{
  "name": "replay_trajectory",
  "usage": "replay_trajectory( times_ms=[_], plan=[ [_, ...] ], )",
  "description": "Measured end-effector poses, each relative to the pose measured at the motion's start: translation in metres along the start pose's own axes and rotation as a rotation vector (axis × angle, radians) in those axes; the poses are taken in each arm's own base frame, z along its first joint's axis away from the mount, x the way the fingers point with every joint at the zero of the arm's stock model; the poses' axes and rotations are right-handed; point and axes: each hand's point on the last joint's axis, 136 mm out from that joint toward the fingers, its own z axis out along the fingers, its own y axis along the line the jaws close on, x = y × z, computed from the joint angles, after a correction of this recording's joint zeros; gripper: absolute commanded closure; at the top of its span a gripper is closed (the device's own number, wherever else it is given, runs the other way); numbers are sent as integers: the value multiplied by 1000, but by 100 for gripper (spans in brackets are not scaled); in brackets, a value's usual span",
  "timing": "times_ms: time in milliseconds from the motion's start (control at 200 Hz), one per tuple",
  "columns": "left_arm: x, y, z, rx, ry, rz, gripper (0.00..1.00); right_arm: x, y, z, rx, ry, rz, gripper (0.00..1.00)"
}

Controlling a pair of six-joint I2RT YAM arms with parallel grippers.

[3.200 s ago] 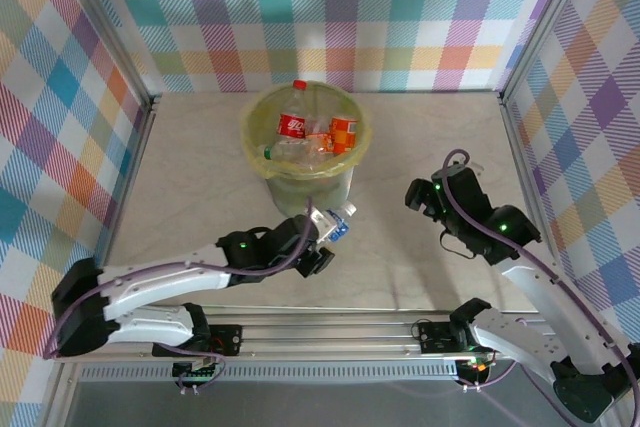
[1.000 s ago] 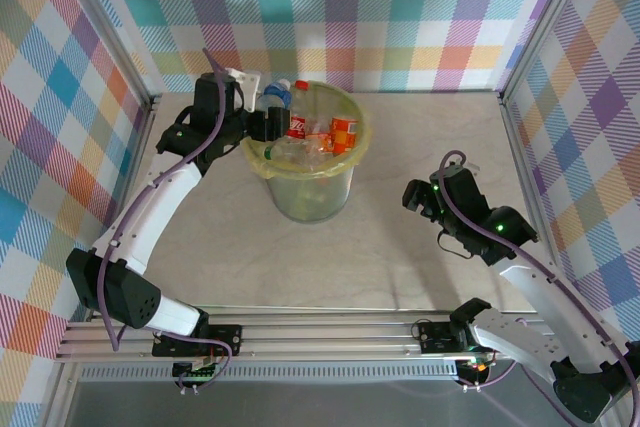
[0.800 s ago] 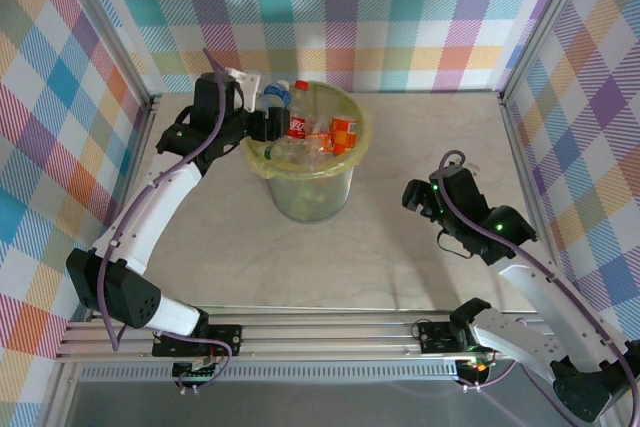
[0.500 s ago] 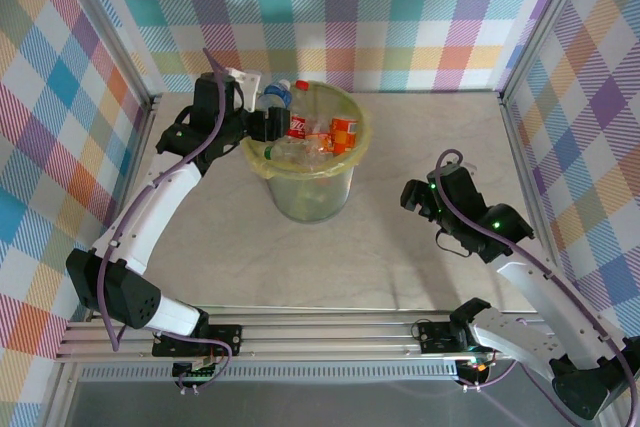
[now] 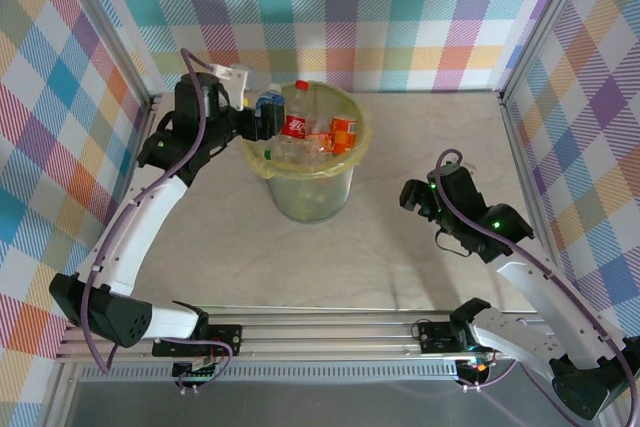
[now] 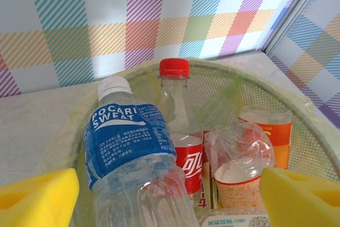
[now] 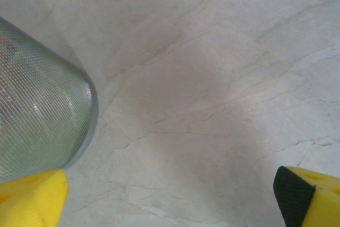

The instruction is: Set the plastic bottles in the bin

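The Pocari Sweat bottle (image 6: 133, 152) lay over the left rim of the bin (image 5: 305, 197), beside other plastic bottles (image 6: 239, 152) inside it, near the table's (image 5: 420, 137) far edge. The left gripper (image 6: 170, 200) straddled it, fingers spread wider than the bottle. The right gripper (image 7: 170, 195) hung wide open and empty over the table's right side.

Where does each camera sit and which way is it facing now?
Top external: high at the near side, looking down at the bin, left gripper and right gripper.
Left wrist: at the bin's rim, facing the blue-labelled bottle between left fingers.
Right wrist: facing down at the table, right fingers below.
All share the bin.
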Motion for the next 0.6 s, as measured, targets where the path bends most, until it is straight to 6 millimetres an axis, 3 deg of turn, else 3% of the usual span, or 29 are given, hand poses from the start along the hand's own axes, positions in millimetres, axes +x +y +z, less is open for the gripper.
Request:
replay_trajectory(
  times_ms=[295, 600],
  plan=[
    [13, 4, 20, -2, 50, -26, 52, 0, 1, 0, -6, 1, 1, 0],
    [20, 6, 32, 0, 71, -45, 56, -2, 3, 0, -14, -7, 5, 0]
  ],
)
